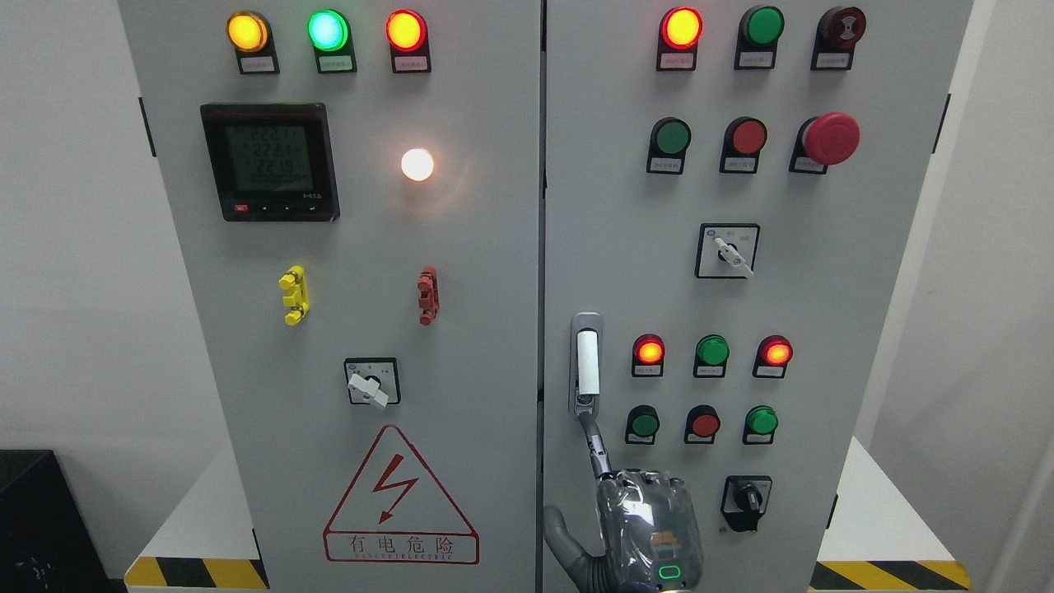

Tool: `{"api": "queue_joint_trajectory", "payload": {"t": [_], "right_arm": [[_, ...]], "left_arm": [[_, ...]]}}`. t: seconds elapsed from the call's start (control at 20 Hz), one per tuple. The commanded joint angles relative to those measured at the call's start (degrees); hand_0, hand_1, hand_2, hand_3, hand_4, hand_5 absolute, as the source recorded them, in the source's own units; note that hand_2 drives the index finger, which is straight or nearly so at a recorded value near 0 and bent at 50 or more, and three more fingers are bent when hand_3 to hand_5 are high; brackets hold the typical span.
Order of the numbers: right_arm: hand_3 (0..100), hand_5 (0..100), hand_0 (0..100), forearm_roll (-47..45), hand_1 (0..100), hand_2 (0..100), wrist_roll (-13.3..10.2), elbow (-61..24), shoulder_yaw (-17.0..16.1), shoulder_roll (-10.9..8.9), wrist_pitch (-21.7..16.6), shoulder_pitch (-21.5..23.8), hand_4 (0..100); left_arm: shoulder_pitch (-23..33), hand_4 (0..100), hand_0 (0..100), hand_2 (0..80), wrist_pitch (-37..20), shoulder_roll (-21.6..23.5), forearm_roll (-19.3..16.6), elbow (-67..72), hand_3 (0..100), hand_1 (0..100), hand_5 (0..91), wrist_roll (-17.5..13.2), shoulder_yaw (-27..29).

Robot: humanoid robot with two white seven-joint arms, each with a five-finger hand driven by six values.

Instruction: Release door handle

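Note:
The door handle (586, 362) is a silver recessed lever with a white grip, upright on the left edge of the right cabinet door (823, 313). It lies flush in its housing. My right hand (638, 515) comes up from the bottom edge just below it, its back towards the camera. Its index finger (594, 445) is stretched upward and the tip touches the lower end of the handle housing. The thumb (560, 539) sticks out to the left. The hand grasps nothing. My left arm is out of view.
Both grey cabinet doors are shut, meeting at a seam (542, 247). Around the handle are lit indicator lamps (649, 352), push buttons (704, 424), a rotary switch (748, 498) and a red emergency stop (830, 138). Yellow-black floor tape (198, 572) marks the base.

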Motion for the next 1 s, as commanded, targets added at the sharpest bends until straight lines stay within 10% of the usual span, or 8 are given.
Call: {"api": "queue_joint_trajectory", "payload": {"t": [0.0,0.65,0.95], "right_arm": [[100,97,34,0.00,32,12,-0.10,-4.00,-0.10,-0.16,-0.08,-0.16,92],[100,97,34,-0.09,32,15,-0.36,-4.53,-0.10,-0.07,-0.08,-0.25,92],[100,97,35,-0.35,32,33,-1.68,-4.53,-0.19,0.02,-0.25,-0.33,92]], "left_arm": [[0.00,1,0,2.3,0.02,0.00,0.00,-1.14,9,0,0.0,0.03,-1.23],[0.00,1,0,2.2,0.02,0.00,0.00,-1.14,9,0,0.0,0.03,-1.23],[0.00,1,0,2.4,0.02,0.00,0.00,-1.14,9,0,0.0,0.03,-1.23]]}}
